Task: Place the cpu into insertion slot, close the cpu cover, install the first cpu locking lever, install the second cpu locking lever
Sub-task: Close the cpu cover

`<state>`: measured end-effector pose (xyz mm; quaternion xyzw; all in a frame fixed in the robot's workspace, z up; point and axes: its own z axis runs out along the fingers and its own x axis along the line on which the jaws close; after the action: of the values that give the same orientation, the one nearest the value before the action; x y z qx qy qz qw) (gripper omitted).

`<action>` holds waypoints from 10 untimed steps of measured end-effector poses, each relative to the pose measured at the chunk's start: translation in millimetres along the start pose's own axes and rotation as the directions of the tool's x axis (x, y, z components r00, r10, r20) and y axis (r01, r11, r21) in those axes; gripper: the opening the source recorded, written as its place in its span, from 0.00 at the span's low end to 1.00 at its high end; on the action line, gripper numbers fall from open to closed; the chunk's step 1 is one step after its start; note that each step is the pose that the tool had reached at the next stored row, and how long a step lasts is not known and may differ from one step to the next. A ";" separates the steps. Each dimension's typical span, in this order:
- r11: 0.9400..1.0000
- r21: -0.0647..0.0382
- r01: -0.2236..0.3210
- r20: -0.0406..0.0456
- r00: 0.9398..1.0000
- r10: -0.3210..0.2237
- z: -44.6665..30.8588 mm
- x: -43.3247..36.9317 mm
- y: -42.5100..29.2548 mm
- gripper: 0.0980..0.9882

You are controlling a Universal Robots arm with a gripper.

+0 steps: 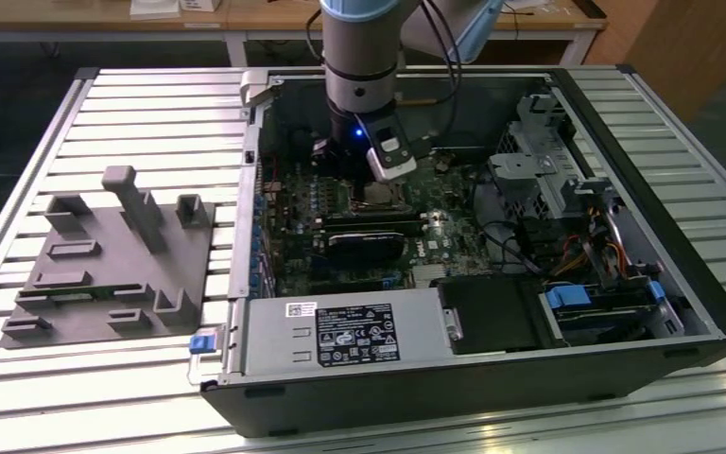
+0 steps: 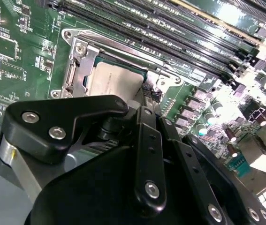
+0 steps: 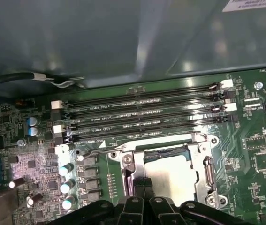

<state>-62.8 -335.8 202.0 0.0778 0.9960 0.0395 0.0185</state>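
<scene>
At the exterior view's left, a grey fixture (image 1: 117,255) lay on the slatted table (image 1: 35,123), close beside the open computer case (image 1: 464,392). That side offered little free room.

Inside the case, the gripper (image 1: 378,184) stood over the insertion slot (image 1: 373,199). In the first wrist view the cpu (image 3: 172,177) lay flat in the slot, and the cpu cover (image 3: 204,161) framed it, apparently lowered. The fingers (image 3: 137,187) were drawn together with nothing between them, their tips at the socket's rim.

Judgement: seating and cover closing looked complete, and the locking-lever step was in hand. A thin wire lever (image 3: 100,151) ran along the rim beside the memory slots (image 3: 142,117). Whether it was latched could not be told. Lever work would call for a narrow, low contact and a short sweep.

Clearance was tight, with the memory slots just beside the rim and the capacitors (image 3: 66,169) near. At the exterior view's right, the drive cage (image 1: 552,175) stood near the arm.
</scene>
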 end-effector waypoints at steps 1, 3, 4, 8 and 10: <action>1.000 0.000 0.000 0.000 1.000 0.000 0.0 0.1 -0.2 0.01; 1.000 0.000 0.005 -0.001 1.000 -0.005 -0.1 0.1 -0.4 0.01; 1.000 0.000 0.016 -0.001 1.000 -0.016 -0.1 0.1 -0.4 0.01; 0.998 -0.002 0.060 -0.005 0.998 -0.060 -0.1 0.2 -0.4 0.01; 0.998 -0.002 0.065 -0.005 0.998 -0.065 -0.5 0.1 -0.5 0.01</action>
<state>-63.1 -336.3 202.5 0.0451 0.9980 0.0399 0.0172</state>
